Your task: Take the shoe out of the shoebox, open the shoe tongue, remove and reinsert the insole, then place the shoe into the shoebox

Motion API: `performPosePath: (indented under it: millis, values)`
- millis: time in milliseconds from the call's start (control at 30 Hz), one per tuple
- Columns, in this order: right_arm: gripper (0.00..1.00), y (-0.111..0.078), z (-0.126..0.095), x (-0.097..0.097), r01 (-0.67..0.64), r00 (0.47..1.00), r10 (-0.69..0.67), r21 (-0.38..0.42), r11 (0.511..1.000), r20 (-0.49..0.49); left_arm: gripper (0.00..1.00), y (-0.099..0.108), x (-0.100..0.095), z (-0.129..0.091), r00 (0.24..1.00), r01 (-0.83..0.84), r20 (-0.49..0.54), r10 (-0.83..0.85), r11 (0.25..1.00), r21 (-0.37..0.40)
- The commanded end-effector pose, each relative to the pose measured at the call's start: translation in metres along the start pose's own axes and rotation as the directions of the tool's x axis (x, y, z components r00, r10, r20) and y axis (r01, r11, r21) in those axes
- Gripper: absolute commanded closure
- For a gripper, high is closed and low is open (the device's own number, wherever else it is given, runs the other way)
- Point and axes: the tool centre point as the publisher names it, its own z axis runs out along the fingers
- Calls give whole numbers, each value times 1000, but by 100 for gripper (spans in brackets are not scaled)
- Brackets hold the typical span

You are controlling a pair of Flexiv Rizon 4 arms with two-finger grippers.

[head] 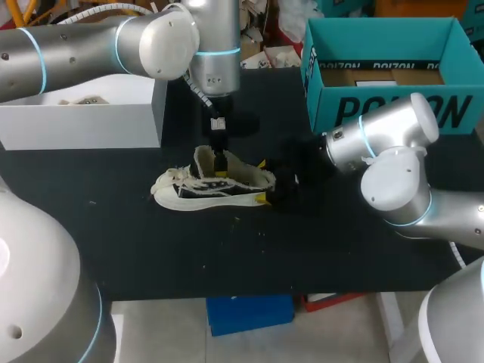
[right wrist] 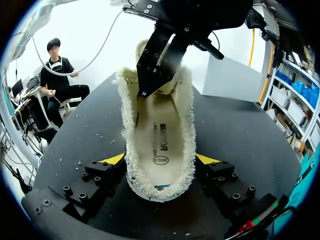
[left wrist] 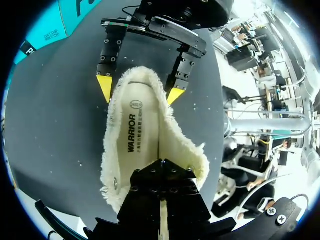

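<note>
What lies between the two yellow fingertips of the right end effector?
The heel of the shoe, with the fingertips against both its sides; the right wrist view shows it best.

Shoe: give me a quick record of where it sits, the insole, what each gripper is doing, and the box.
shoe: on the black table, outside the shoebox
insole: lying inside the shoe, in plain sight
right gripper: at the heel, a yellow tip against each side
left gripper: down at the tongue end of the opening; grip unclear
shoebox: teal, open, far right of the table
</note>
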Motion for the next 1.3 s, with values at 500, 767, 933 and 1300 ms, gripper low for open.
performPosePath:
  millis: [500, 767, 933, 1300]
  values:
    - [100, -2, 2, -1, -1, 1000, 1, 3, 1000, 1, 100, 3, 5, 13, 1000, 18, 24, -19, 1000, 24]
    - [100, -2, 2, -1, -1, 1000, 1, 3, 1000, 1, 100, -2, -2, 11, 996, 14, 83, -18, 999, 50]
    - [100, -2, 2, -1, -1, 1000, 1, 3, 1000, 1, 100, 1, -6, 15, 998, 15, 66, -20, 997, 72]
    - [100, -2, 2, -1, -1, 1000, 1, 3, 1000, 1, 100, 0, -11, 22, 997, 25, 76, -30, 998, 57]
